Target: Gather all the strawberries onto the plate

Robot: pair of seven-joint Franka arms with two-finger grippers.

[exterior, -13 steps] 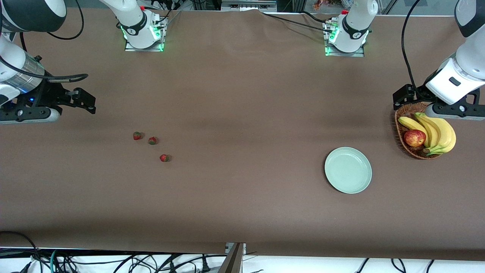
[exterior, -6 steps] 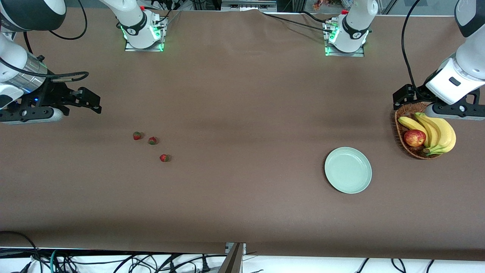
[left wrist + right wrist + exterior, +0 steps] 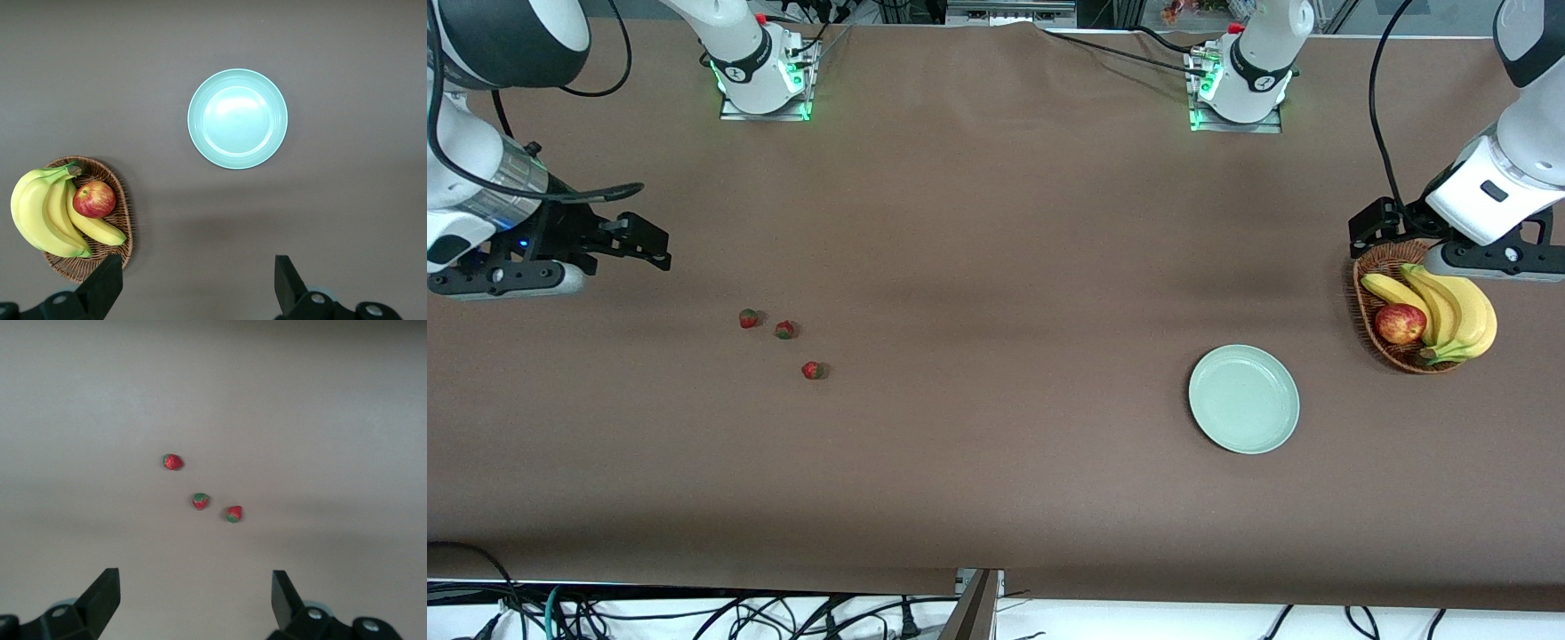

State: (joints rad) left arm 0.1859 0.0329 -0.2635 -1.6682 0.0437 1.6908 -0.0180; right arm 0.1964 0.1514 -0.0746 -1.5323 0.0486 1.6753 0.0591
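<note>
Three small red strawberries (image 3: 749, 318) (image 3: 784, 330) (image 3: 813, 370) lie close together on the brown table toward the right arm's end. They also show in the right wrist view (image 3: 173, 461) (image 3: 200, 501) (image 3: 233, 514). The pale mint-green plate (image 3: 1243, 399) lies empty toward the left arm's end and also shows in the left wrist view (image 3: 237, 119). My right gripper (image 3: 645, 242) is open and empty over bare table, short of the strawberries (image 3: 193, 583). My left gripper (image 3: 1371, 227) is open and empty over the table beside the basket (image 3: 197, 280), and that arm waits.
A brown wicker basket (image 3: 1365, 293) with bananas (image 3: 1458, 307) and a red-yellow apple (image 3: 1400, 324) stands at the left arm's end, beside the plate. It also shows in the left wrist view (image 3: 121, 220). Cables hang past the table's near edge.
My right gripper has moved a little toward the strawberries. The left arm, the strawberries and the plate have not moved.
</note>
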